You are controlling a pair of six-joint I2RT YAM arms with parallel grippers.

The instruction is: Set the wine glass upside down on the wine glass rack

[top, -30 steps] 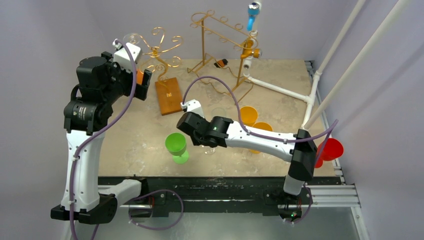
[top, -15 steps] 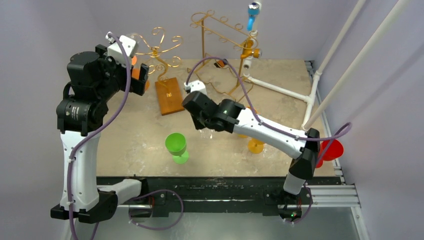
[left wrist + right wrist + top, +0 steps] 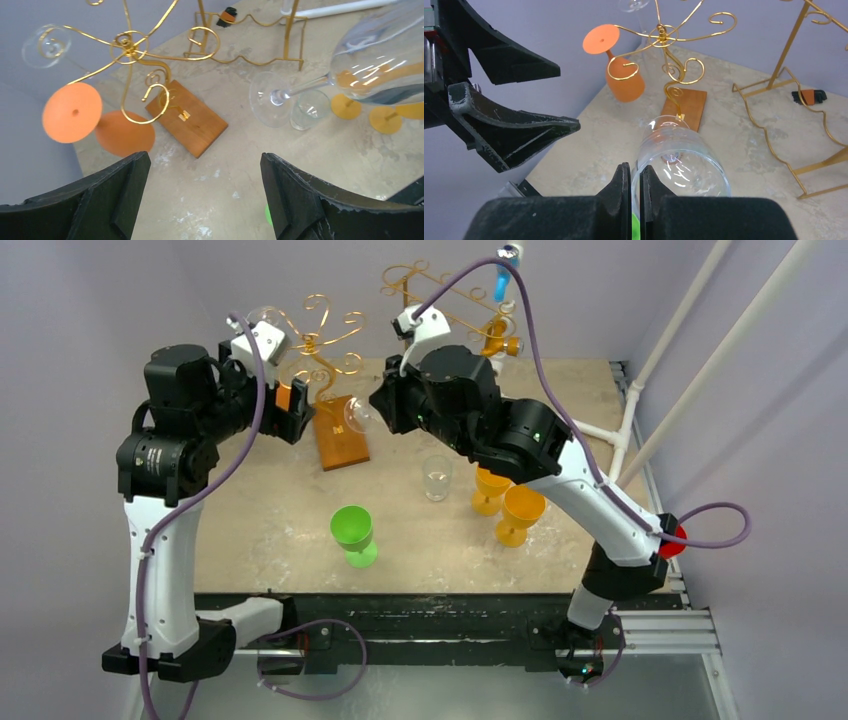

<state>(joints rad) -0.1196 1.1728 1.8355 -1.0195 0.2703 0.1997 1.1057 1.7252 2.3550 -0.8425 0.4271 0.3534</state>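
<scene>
As right tool [image 3: 635,197] clamps wine glass [image 3: 681,160] rim, stem outward

Your top external view looks down from high behind the near edge, over the whole table [image 3: 270,510]. Your left wrist camera looks far and rightward, close by the wine glass rack [image 3: 129,45]; your right wrist camera faces it leftward. All three share it.
</scene>
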